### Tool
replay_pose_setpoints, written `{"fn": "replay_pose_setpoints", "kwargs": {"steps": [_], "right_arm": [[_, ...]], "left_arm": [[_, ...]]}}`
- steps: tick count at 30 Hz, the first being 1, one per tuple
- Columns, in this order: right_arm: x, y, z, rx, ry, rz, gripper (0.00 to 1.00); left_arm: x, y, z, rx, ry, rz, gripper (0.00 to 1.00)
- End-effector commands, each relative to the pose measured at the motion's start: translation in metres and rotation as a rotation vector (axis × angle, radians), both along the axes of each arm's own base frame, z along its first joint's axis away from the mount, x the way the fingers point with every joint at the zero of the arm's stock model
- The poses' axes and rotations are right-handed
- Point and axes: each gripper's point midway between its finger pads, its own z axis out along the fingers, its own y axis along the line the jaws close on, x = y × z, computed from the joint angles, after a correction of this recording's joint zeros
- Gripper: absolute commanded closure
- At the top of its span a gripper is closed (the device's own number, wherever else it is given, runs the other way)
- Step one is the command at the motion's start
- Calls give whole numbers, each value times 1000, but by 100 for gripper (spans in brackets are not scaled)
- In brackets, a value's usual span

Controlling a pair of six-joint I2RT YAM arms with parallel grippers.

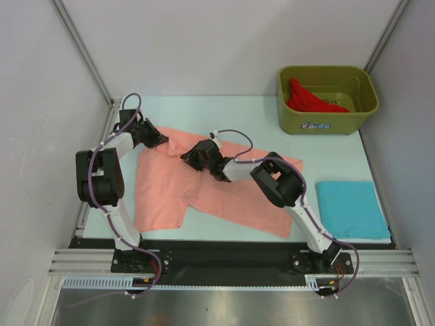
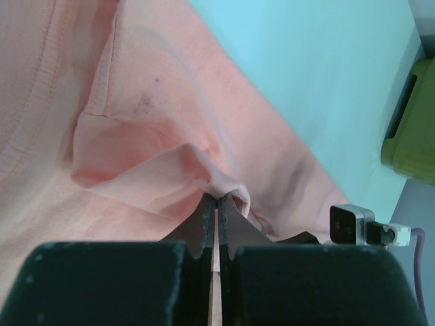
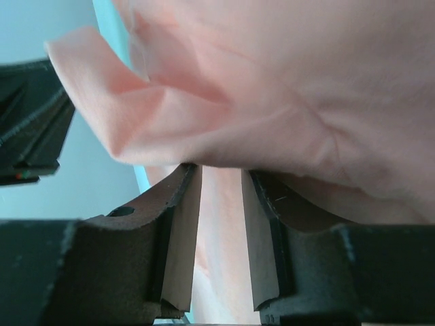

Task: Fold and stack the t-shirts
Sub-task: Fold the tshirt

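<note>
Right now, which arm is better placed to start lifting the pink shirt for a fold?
Probably left. The left gripper is shut on a pinch of the salmon-pink shirt near its far-left corner; the right gripper is open, fabric at its tips but unclamped.

Pale worktop [image 1: 238,115] carries: salmon-pink t-shirt [image 1: 163,193] spread centre-left; folded turquoise t-shirt [image 1: 350,207] near right; olive-green tub [image 1: 326,123] far right.

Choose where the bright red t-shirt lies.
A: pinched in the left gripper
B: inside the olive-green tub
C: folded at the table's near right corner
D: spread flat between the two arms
B: the top external view shows the red t-shirt bunched inside the olive-green tub at the table's far right corner.
</note>
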Motion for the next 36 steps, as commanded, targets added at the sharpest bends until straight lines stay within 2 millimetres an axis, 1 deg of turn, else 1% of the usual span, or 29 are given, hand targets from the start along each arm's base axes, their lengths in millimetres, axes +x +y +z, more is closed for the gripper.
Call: {"fn": "replay_pose_setpoints", "kwargs": {"steps": [1, 2, 3, 4, 5, 7, 8, 9, 10, 12, 13, 14, 15, 16, 18, 19, 20, 21, 22, 23, 25, 27, 29, 30, 31, 32, 33, 35, 36], "right_arm": [[20, -1, 6, 41, 10, -103, 65], [21, 0, 1, 39, 18, -107, 65], [24, 3, 5, 53, 21, -111, 65], [22, 5, 4, 48, 28, -112, 65], [22, 3, -4, 31, 46, -118, 66], [22, 6, -3, 49, 56, -133, 66], [18, 8, -6, 43, 72, -134, 67], [19, 6, -8, 35, 80, -151, 67], [19, 6, -7, 45, 100, -174, 70], [14, 5, -15, 35, 137, -200, 78], [14, 7, -13, 46, 151, -215, 78], [13, 4, -18, 24, 169, -226, 77], [12, 3, -22, 7, 174, -236, 72], [12, 3, -23, -6, 185, -232, 70], [15, 5, -19, -44, 180, -218, 65], [11, 1, -29, -91, 202, -215, 65], [9, -2, -31, -121, 211, -214, 65], [10, -5, -33, -133, 216, -222, 67], [6, -10, -41, -159, 242, -229, 70], [7, -12, -44, -160, 257, -245, 72], [4, -16, -52, -174, 284, -255, 74], [6, -18, -54, -171, 284, -264, 78], [8, -17, -54, -161, 281, -256, 80], [9, -14, -52, -157, 271, -238, 86], [11, -13, -51, -149, 266, -233, 88], [12, -11, -46, -139, 252, -222, 89], [11, -12, -45, -150, 233, -204, 92], [11, -10, -37, -138, 215, -184, 95], [11, -9, -24, -125, 199, -170, 97]], "left_arm": [[1, -2, 28, -8, -81, -15, 100], [1, -2, 30, -7, -83, -16, 100], [0, -3, 30, -7, -83, -18, 100], [-1, -2, 29, -5, -81, -16, 100], [-1, -2, 29, -2, -82, -21, 100], [-3, -2, 28, 2, -78, -24, 100], [-3, -1, 27, 11, -79, -28, 100], [-4, 0, 28, 13, -80, -28, 100], [-4, 0, 28, 15, -81, -28, 100], [-4, -1, 28, 17, -84, -29, 100], [-5, -1, 28, 16, -83, -31, 100], [-5, 0, 29, 23, -84, -33, 100], [-5, 1, 31, 25, -89, -33, 100], [-5, 0, 32, 26, -93, -35, 100], [-6, 1, 32, 32, -88, -37, 100], [-6, 1, 33, 37, -92, -37, 100], [-8, 2, 31, 45, -88, -40, 100], [-8, 2, 32, 49, -87, -39, 100], [-10, 3, 33, 57, -87, -43, 100], [-11, 4, 31, 62, -81, -42, 99], [-13, 4, 33, 69, -87, -46, 100], [-17, 4, 34, 74, -89, -49, 100], [-20, 4, 36, 79, -93, -51, 100], [-21, 4, 36, 80, -92, -51, 100], [-22, 4, 35, 83, -90, -52, 100], [-23, 5, 34, 85, -89, -52, 100], [-23, 5, 35, 87, -90, -51, 100], [-25, 6, 32, 90, -83, -49, 100], [-25, 7, 32, 95, -81, -44, 100]]}}
